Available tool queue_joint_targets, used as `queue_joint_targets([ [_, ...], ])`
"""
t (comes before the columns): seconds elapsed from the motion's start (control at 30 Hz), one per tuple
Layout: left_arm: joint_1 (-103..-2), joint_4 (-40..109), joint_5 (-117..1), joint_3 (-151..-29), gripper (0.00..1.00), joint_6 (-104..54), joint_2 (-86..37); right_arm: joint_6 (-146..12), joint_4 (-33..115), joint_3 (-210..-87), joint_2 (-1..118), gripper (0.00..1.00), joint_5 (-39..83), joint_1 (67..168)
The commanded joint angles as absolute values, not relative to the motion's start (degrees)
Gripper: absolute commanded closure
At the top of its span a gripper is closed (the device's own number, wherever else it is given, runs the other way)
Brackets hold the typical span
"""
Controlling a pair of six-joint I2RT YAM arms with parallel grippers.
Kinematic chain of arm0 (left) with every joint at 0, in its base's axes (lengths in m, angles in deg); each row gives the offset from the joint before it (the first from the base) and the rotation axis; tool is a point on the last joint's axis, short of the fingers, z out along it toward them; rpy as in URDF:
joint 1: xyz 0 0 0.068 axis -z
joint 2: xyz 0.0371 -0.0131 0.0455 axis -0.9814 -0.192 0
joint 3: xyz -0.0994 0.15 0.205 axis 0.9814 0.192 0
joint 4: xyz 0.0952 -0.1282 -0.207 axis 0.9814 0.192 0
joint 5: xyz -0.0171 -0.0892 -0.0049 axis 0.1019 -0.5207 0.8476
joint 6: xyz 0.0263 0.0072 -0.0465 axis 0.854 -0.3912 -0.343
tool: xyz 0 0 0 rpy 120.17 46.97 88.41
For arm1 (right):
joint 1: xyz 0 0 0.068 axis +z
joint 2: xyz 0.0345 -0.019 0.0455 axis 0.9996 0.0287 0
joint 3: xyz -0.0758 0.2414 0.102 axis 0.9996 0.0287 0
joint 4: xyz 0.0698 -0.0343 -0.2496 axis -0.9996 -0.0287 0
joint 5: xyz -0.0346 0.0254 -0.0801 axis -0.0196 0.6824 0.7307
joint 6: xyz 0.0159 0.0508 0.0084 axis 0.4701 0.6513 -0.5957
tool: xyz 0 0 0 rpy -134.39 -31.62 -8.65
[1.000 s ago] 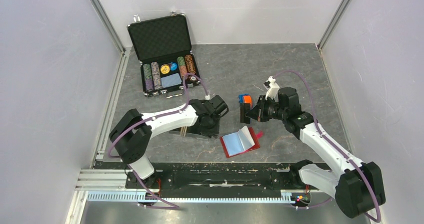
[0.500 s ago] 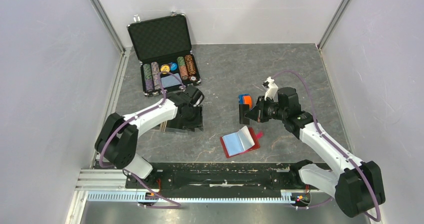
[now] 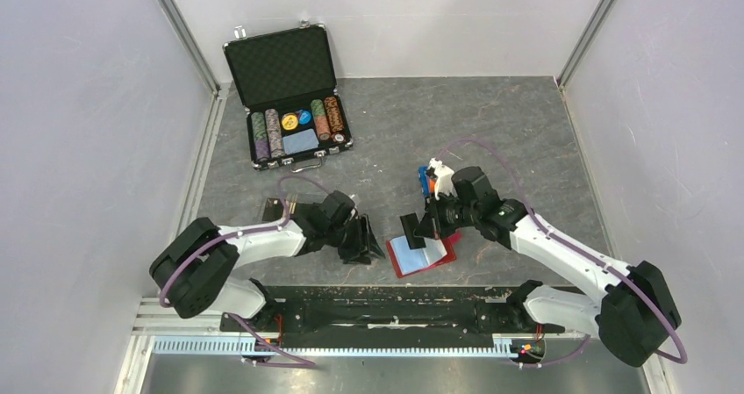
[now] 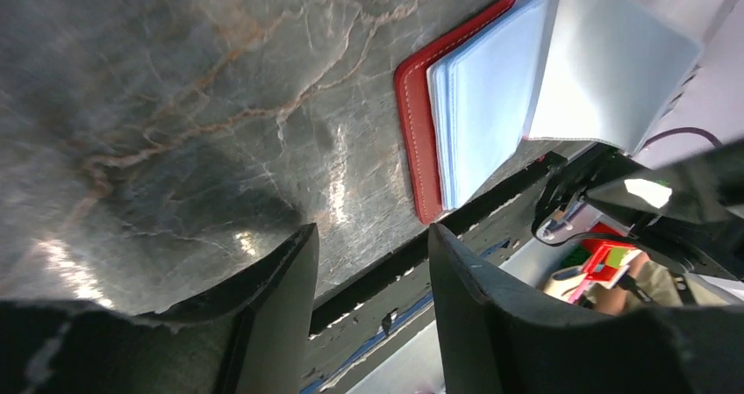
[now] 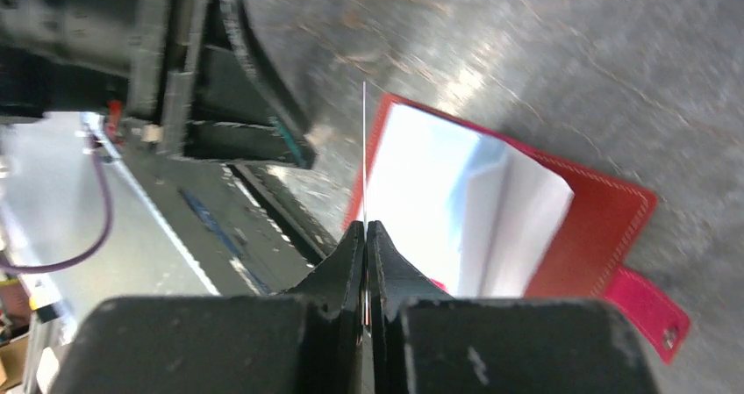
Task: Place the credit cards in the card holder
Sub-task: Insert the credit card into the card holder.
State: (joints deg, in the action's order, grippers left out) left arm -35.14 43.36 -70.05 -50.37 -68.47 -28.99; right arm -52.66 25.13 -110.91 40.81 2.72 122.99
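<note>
A small dark-based tray is on the table, left of my left gripper and apart from it. My left gripper (image 3: 364, 240) (image 4: 370, 232) hangs low near the table's front edge, jaws open with nothing between them. My right gripper (image 3: 421, 227) (image 5: 366, 225) is shut on a thin credit card (image 3: 409, 229). That card looks dark from above and shows only as an edge-on line (image 5: 364, 148) in the right wrist view. It hangs over the left part of the open red wallet (image 3: 436, 255).
The red wallet (image 4: 414, 122) (image 5: 605, 227) lies open with pale clear sleeves between the two grippers. An orange and blue object (image 3: 425, 176) sits just behind the right wrist. The black chip briefcase (image 3: 289, 87) stands open at the back left. The black base rail (image 3: 386, 311) runs along the near edge.
My left gripper left the tray, swung toward the near edge beside the wallet and opened. The tray ended up farther left. My right gripper carried the card nearer, over the wallet.
</note>
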Motion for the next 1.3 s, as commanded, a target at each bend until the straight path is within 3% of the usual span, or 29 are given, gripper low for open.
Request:
queue_joint_targets([
  [0.0, -31.44, 27.91, -69.87, -48.67, 0.44, -79.92, -30.30, -55.21, 17.35, -112.08, 42.13, 1.00, 14.50, 124.01],
  [0.27, -27.12, 32.21, -64.79, -53.10, 0.46, -79.24, -37.42, -57.16, 14.56, -109.59, 42.61, 1.00, 20.48, 123.95],
  [0.63, -26.46, 45.86, -58.27, -58.51, 0.55, -72.26, -40.62, -54.05, 26.23, -100.56, 42.56, 1.00, 8.53, 121.27],
  [0.97, -26.46, 58.27, -53.21, -66.61, 0.57, -64.43, -44.26, -47.31, 39.27, -91.95, 41.72, 1.00, -3.26, 116.20],
  [1.27, -25.65, 63.17, -51.24, -67.46, 0.60, -62.69, -44.54, -42.61, 44.51, -88.32, 39.34, 1.00, -2.63, 114.19],
])
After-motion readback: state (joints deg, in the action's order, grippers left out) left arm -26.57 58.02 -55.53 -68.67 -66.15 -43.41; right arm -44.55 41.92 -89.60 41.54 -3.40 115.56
